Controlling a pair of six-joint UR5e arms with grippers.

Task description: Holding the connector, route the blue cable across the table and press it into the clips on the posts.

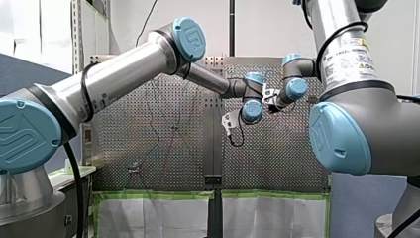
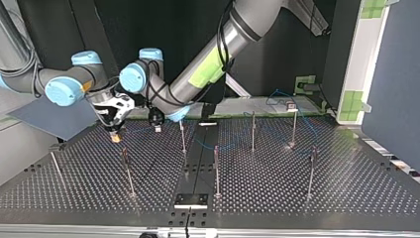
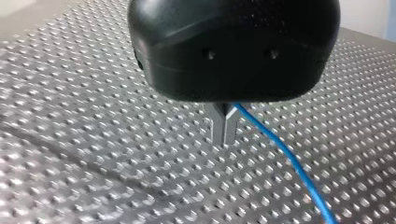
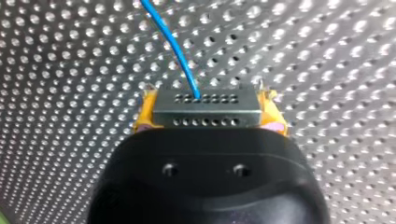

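Front view looks from behind the arms [image 1: 124, 74] over the grey perforated metal table [image 1: 282, 158]; top view faces them across it; wrist views, close above it, share the thin blue cable [image 3: 290, 158].

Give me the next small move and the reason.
Probably raise the connector slightly with my right gripper and draw the blue cable toward the nearest post: yellow pads clamp the connector, my left gripper pinches the cable, and both hang low over the table.

Dim surroundings, seemingly overhead glare on table [image 2: 346, 188]
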